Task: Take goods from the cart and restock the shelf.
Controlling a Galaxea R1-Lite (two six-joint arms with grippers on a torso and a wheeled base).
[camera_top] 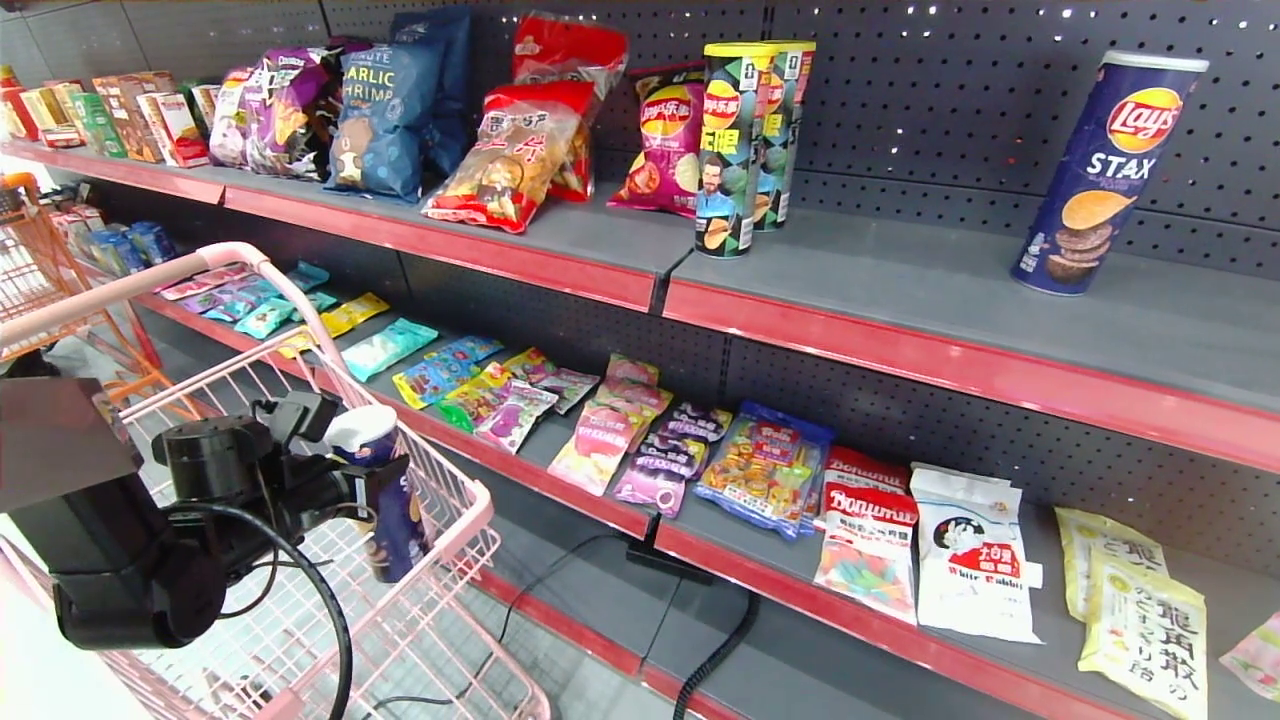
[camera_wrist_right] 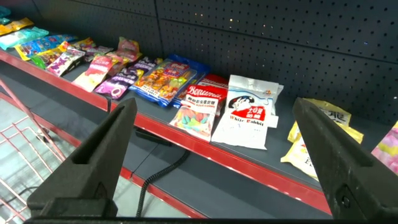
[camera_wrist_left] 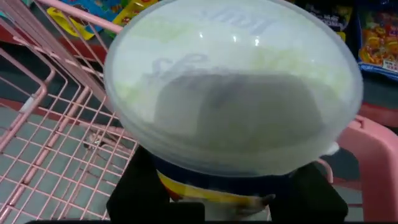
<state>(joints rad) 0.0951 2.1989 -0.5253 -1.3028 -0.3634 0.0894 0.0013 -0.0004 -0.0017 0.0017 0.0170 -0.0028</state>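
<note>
My left gripper (camera_top: 385, 490) is shut on a dark blue chip can with a white lid (camera_top: 392, 500), held upright inside the pink cart (camera_top: 470, 500) near its front rim. In the left wrist view the can's clear lid (camera_wrist_left: 233, 93) sits close up, with black fingers (camera_wrist_left: 140, 193) clamped on the can below it. The upper shelf (camera_top: 900, 280) carries a matching blue can (camera_top: 1105, 170) at the right and two black-and-yellow cans (camera_top: 735, 150) in the middle. My right gripper (camera_wrist_right: 217, 162) is open, its fingers wide apart, facing the lower shelf's candy bags.
Snack bags (camera_top: 510, 160) and boxes fill the upper shelf's left half; bare grey shelf lies between the cans. The lower shelf (camera_top: 760, 585) holds flat candy packets (camera_top: 765, 470). A black cable (camera_top: 715, 655) runs under it. An orange cart (camera_top: 40, 260) stands at far left.
</note>
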